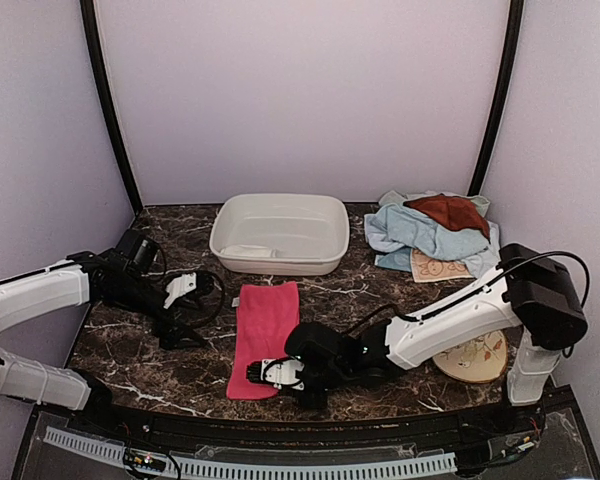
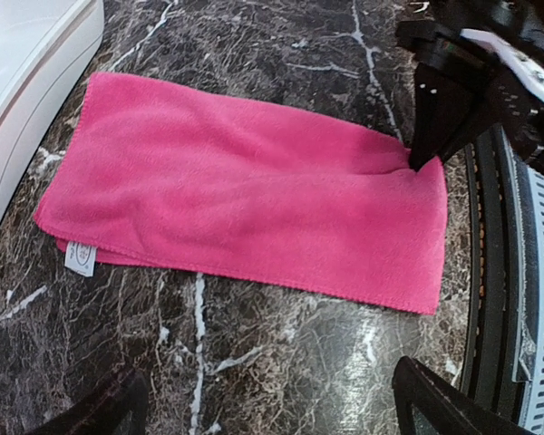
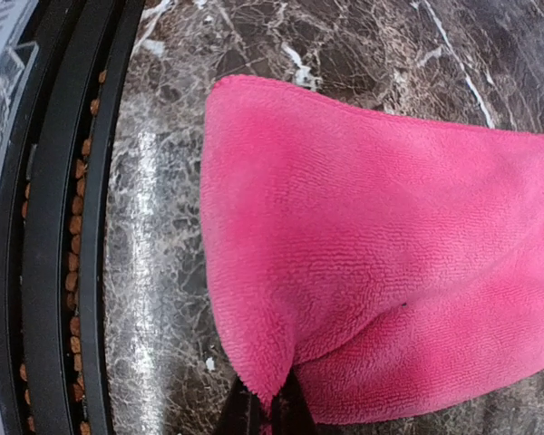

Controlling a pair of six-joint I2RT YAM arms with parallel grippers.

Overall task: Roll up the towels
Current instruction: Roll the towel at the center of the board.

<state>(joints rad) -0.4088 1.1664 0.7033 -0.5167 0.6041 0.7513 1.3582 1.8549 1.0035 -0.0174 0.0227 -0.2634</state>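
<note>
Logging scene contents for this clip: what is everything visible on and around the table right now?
pink towel: one, bright pink, lying flat at the near centre of the table
light blue towel: one, light blue, crumpled in a pile at the back right
rust-brown towel: one, rust-brown, on top of that pile
patterned beige towel: one, beige with a print, sticking out at the pile's near edge
basin: one, white, back centre
round disc: one, beige with a leaf pattern, near right, partly hidden by the right arm
table: one, dark marble
left gripper: one, black, open, left of the pink towel and apart from it
right gripper: one, black, shut on the pink towel's near corner
</note>
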